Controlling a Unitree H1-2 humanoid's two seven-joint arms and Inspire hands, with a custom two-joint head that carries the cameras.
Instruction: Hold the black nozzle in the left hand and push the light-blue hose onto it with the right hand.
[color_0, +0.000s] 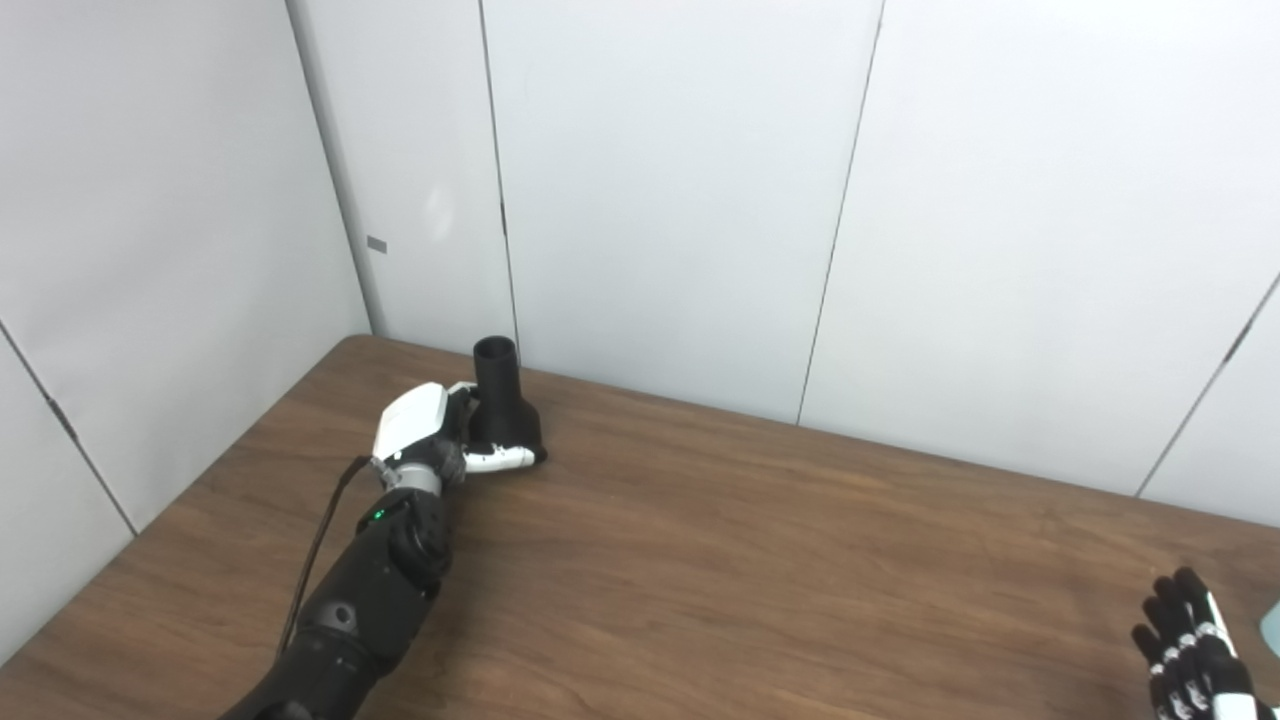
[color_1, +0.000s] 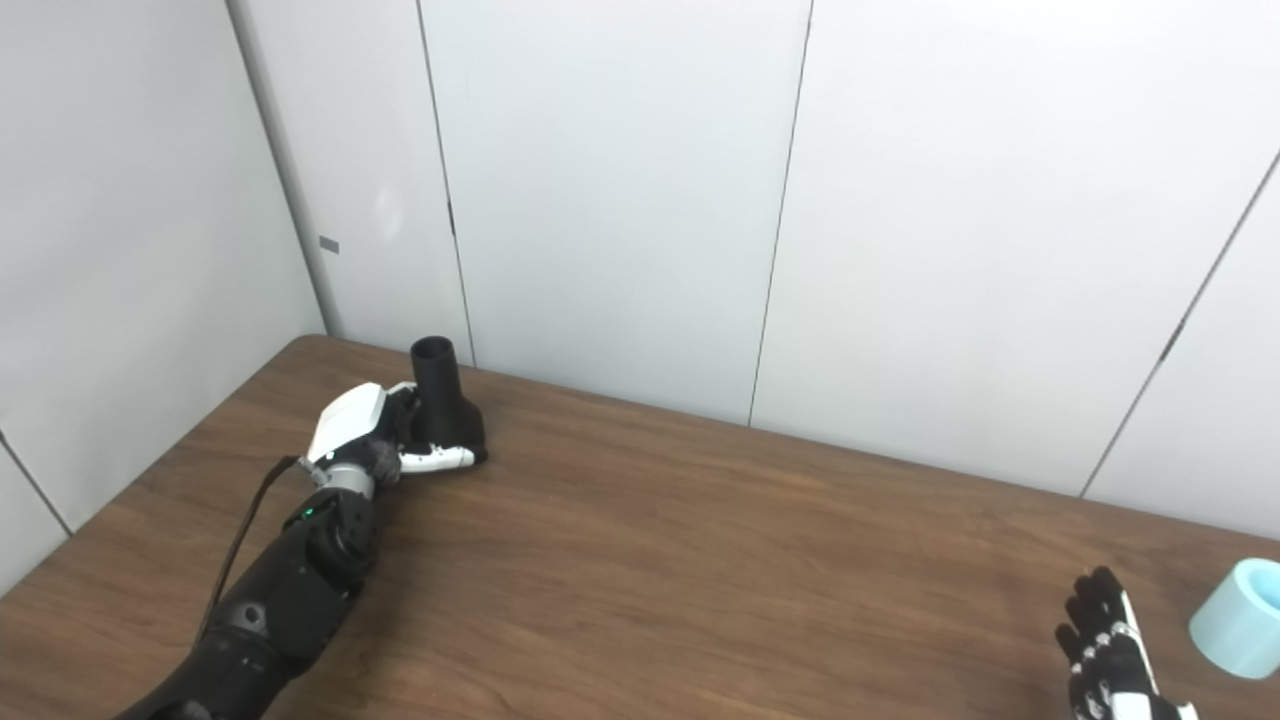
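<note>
Left eye view: left robot hand (color_0: 430, 430) grips nozzle (color_0: 503, 405).

Nozzle (color_0: 505, 405) far left, hose (color_1: 1238, 618) far right

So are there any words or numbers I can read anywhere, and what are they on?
None can be read.
Small grey tag on the wall panel: too small and blurred to tell whether it carries text.
Black nozzle, light-blue hose, left hand, right hand, table: no writing visible.
</note>
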